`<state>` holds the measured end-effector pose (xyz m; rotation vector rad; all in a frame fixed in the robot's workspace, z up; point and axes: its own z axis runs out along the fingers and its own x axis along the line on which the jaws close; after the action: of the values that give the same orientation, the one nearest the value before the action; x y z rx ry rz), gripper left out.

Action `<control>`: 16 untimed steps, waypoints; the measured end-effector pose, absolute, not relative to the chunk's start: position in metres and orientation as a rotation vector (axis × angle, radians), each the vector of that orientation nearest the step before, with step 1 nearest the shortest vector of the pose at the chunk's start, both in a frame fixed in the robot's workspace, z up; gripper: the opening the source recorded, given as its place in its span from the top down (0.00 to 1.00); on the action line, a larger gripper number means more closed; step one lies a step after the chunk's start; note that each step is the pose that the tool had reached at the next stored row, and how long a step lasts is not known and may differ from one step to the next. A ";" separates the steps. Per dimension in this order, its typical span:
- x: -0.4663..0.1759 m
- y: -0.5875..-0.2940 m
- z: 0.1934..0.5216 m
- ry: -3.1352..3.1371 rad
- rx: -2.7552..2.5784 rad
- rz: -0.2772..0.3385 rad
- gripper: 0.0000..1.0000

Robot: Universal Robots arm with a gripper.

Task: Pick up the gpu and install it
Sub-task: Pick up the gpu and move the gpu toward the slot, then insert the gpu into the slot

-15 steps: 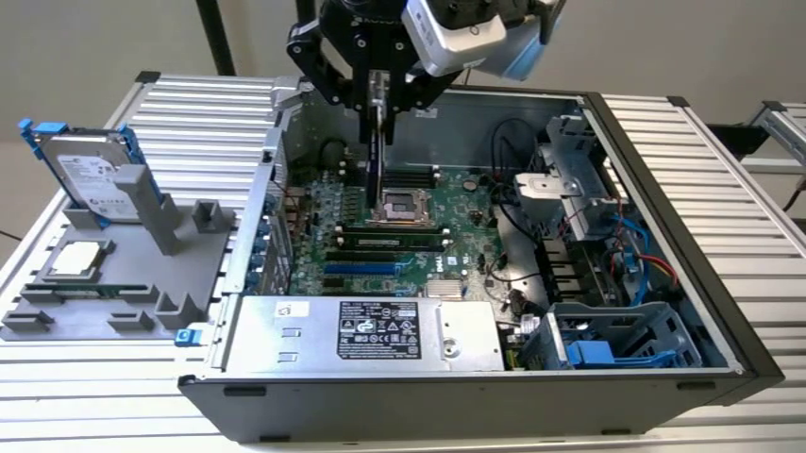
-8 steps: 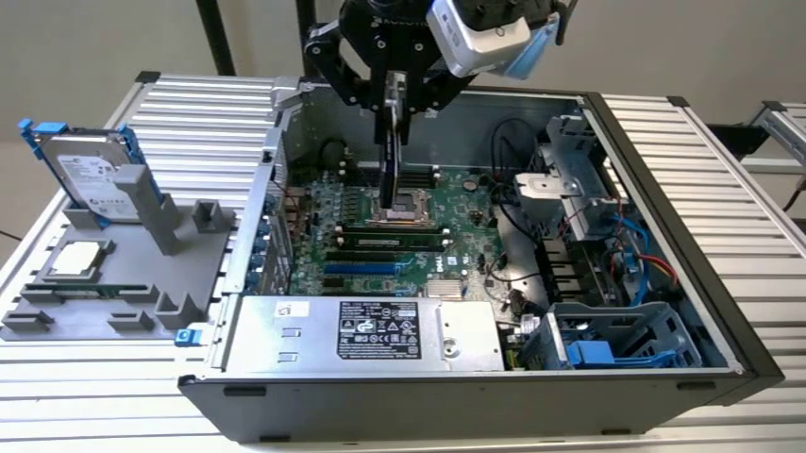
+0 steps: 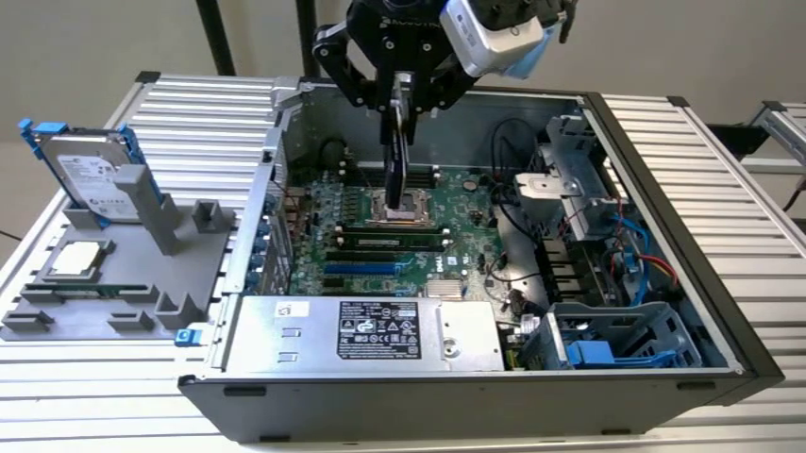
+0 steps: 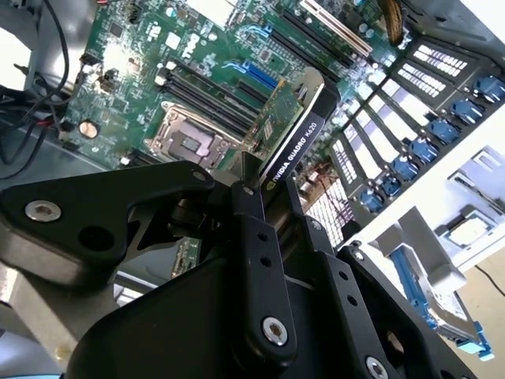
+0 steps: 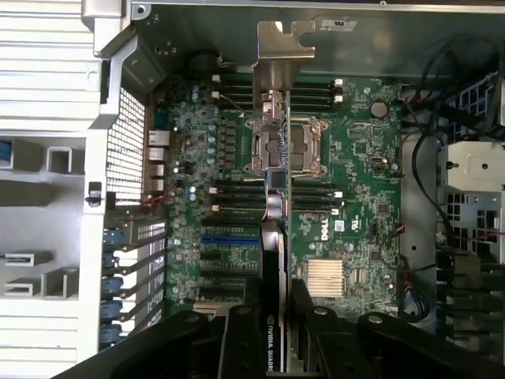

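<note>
My gripper [image 3: 405, 99] is shut on the gpu [image 3: 399, 156], which hangs edge-on over the open computer case [image 3: 655, 170], above the CPU socket [image 3: 406, 209] of the motherboard [image 3: 365, 274]. In the second wrist view the gpu [image 4: 296, 134] shows its black shroud and green board between the gripper [image 4: 270, 189] fingers [image 4: 254, 237]. In the first wrist view the gpu [image 5: 276, 237] runs away from the gripper [image 5: 276, 316], its silver end bracket [image 5: 282, 47] toward the case's far wall. It hangs clear of the board.
On the exterior view's left a grey holder tray [image 3: 189, 274] carries a hard drive in a blue caddy [image 3: 94, 175], a CPU [image 3: 75, 260] and a memory stick [image 3: 94, 291]. Inside the case are the power supply [image 3: 365, 330], cables [image 3: 516, 203] and a drive cage [image 3: 617, 335].
</note>
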<state>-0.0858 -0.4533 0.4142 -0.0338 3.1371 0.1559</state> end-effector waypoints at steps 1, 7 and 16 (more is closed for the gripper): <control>-0.086 -0.453 0.414 3.137 -0.048 0.156 1.00; -0.086 -0.453 0.414 3.137 -0.145 0.156 1.00; -0.086 -0.453 0.414 3.131 -0.301 0.156 1.00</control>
<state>-0.0856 -0.4533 0.4143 -0.3007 3.1314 0.1558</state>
